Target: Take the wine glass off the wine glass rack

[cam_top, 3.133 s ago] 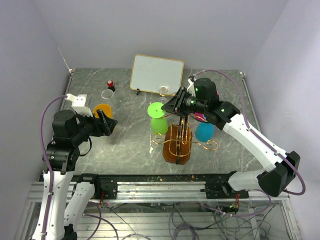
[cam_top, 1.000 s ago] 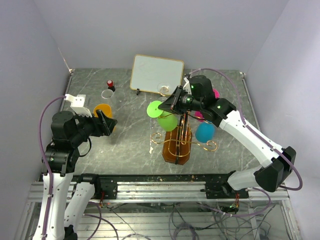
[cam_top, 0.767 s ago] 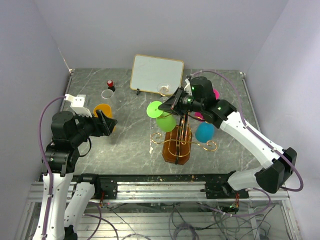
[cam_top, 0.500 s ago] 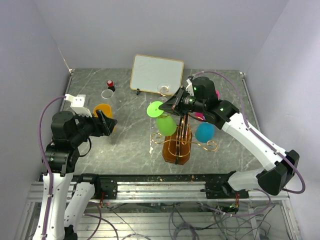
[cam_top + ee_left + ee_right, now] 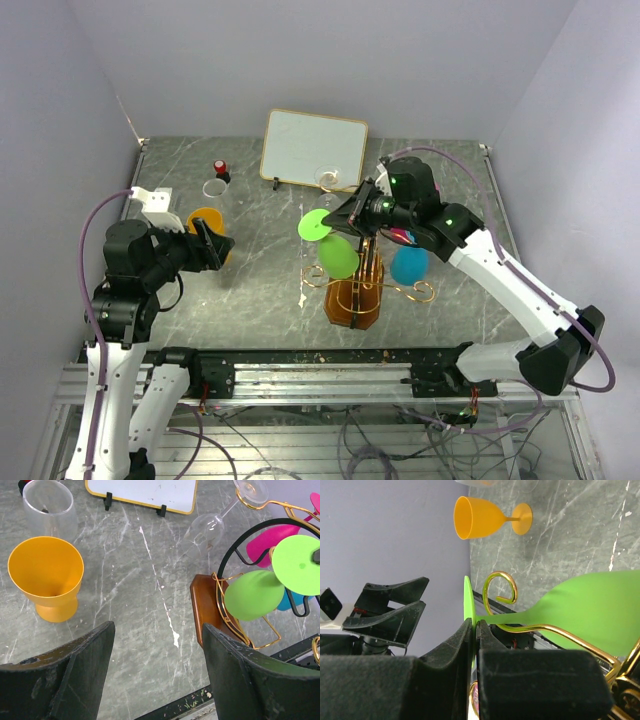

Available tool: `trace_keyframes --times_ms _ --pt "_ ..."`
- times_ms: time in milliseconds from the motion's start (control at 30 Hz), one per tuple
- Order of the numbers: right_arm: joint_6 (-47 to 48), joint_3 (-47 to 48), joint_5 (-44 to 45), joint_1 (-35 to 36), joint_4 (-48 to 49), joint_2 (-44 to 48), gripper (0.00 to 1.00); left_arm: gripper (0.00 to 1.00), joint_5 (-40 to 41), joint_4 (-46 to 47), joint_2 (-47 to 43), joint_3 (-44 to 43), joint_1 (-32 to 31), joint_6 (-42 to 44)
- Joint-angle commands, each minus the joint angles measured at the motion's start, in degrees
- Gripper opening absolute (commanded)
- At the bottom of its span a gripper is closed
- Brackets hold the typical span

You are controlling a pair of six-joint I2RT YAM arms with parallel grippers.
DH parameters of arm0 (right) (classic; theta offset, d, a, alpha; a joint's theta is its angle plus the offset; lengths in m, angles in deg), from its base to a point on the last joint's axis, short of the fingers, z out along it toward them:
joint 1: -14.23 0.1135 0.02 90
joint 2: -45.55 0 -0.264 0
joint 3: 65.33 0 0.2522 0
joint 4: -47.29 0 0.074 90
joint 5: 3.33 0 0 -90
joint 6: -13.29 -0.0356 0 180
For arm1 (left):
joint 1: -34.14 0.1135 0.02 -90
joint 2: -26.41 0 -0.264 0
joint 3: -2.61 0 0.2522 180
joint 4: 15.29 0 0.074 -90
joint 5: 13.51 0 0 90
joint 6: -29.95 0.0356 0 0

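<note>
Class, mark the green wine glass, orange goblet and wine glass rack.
green wine glass [image 5: 338,257], top view, bowl.
orange goblet [image 5: 46,577], left wrist view, bowl.
wine glass rack [image 5: 351,304], top view, wooden body.

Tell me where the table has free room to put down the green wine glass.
Bare marble lies between the orange goblet and the wine glass rack, down to the near edge. It is crowded around the rack and the blue glass, and at the back by the white board and clear cup.

Lilac walls [image 5: 300,60]; grey veined marble tabletop [image 5: 250,290].
</note>
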Motion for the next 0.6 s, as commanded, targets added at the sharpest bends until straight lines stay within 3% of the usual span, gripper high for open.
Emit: trace_keyframes --times_ms 0,200,400,567 --pt "-0.52 0.23 2.73 0.22 0.08 2.64 0.04 0.8 -1.56 1.59 0.07 0.41 0.79 0.75" --pt "-3.24 1.01 7.77 0.09 -1.95 3.43 0.04 0.8 -1.58 1.58 0.4 0.43 0.99 0.71" --pt "-7.52 -1.93 7.05 -0.22 1.86 4.78 0.04 0.8 -1.41 1.65 0.42 0.47 1.0 0.6" --pt "-9.1 -1.94 11.98 -0.4 2.82 6.04 0.04 0.8 -1.67 1.58 1.05 0.5 1.09 0.67"
